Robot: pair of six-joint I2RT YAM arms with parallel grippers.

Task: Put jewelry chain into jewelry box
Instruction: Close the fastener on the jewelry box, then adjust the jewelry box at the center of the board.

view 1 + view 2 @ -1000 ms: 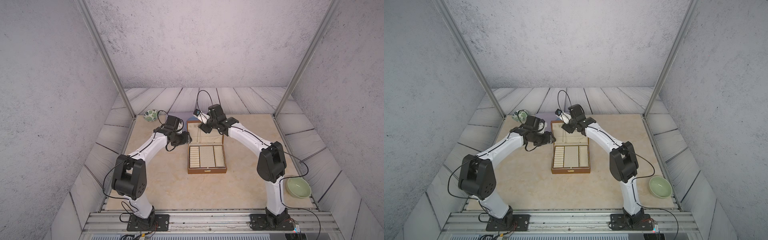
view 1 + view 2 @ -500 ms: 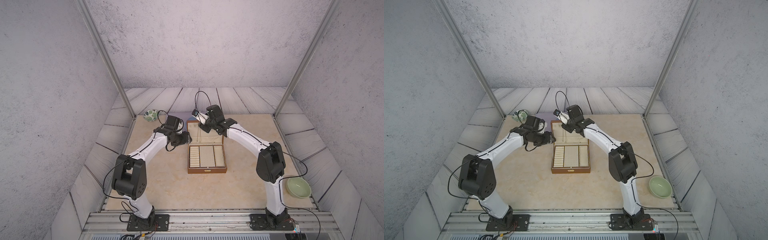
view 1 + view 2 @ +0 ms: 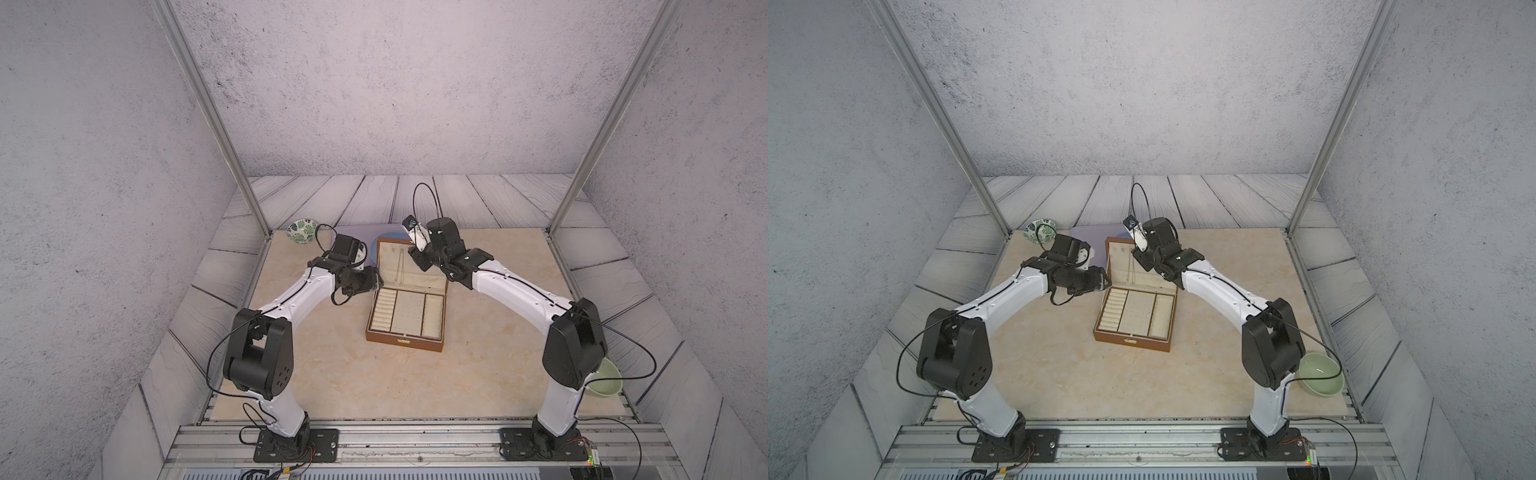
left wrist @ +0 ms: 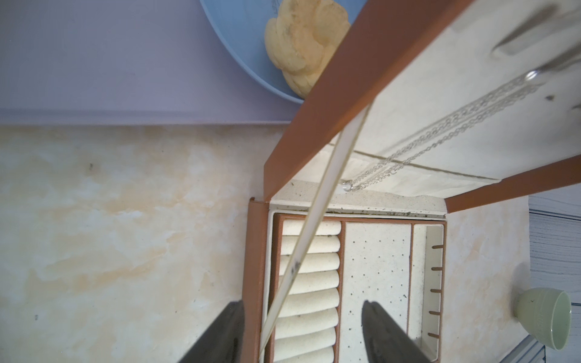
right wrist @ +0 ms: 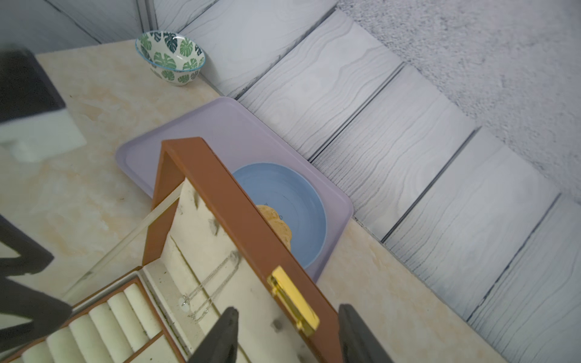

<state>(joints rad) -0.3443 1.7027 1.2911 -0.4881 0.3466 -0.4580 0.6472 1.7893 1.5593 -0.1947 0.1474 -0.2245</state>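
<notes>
The brown jewelry box (image 3: pixel 403 341) (image 3: pixel 1131 340) stands open mid-table, its lid upright. The thin silver jewelry chain (image 3: pixel 401 266) (image 4: pixel 440 138) (image 5: pixel 213 283) hangs down the lid's cream lining, and its small pendant rests near the hinge. My left gripper (image 3: pixel 376 278) (image 4: pixel 301 330) is open at the box's left side. Its fingers (image 4: pixel 220 333) straddle the left wall and ring rolls without touching them. My right gripper (image 3: pixel 417 255) (image 5: pixel 287 327) is open at the lid's upper right. Its jaws stand either side of the lid's edge and gold clasp (image 5: pixel 294 301), with a gap on each side.
Behind the box lies a lilac tray (image 5: pixel 188 135) holding a blue plate (image 5: pixel 292 195) with a yellowish bread roll. A leaf-patterned bowl (image 3: pixel 302 231) sits at the back left. A pale green bowl (image 3: pixel 604 380) stands by the right arm's base.
My right gripper has shifted slightly toward the lid's edge. The left arm has stayed nearly put, but the box has turned, its front shifting left.
</notes>
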